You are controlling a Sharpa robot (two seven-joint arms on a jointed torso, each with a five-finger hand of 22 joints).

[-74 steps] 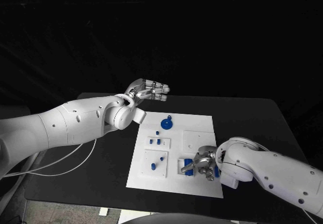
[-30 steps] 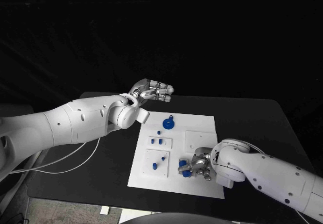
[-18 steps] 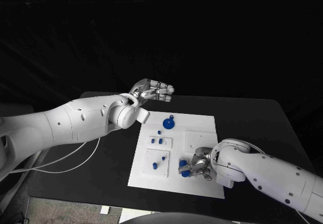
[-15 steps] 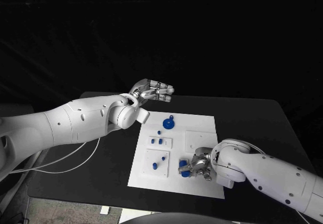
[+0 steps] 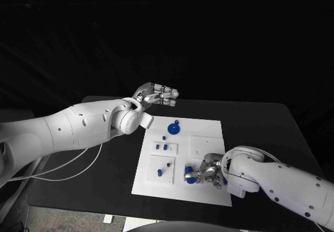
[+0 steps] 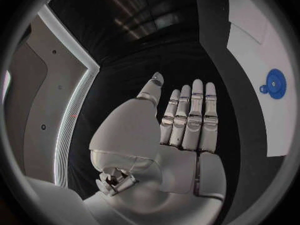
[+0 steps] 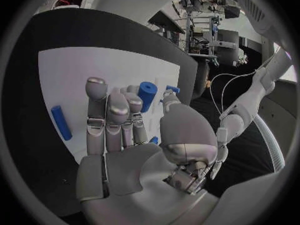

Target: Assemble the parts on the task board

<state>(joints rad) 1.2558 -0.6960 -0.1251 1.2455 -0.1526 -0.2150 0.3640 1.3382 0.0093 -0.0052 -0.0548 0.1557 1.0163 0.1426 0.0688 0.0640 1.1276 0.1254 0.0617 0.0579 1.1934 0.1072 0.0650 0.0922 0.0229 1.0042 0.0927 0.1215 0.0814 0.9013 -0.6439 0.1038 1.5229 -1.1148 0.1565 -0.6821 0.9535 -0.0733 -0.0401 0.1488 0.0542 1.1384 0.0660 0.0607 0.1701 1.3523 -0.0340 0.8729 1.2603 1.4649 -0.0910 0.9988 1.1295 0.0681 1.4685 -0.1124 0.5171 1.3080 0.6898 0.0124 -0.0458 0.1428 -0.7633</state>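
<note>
Left hand (image 5: 158, 94) is raised over the far worktop (image 5: 264, 121) edge, fingers (image 6: 190, 112) straight and together, holding nothing. Right hand (image 5: 211, 172) is above the task board (image 5: 201, 130); whether its fingers (image 7: 109, 117) grip the blue cylinder (image 7: 145, 95) at their tips cannot be determined. A blue pin (image 7: 60, 122) lies just beside them.

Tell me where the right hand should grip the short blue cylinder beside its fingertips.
Grip the blue cylinder across its round sides, probably thumb on one side and a finger opposite, coming from above. It seems to lie on its side on the task board, right beside the right hand, whose fingers are curled and hold nothing.
</note>
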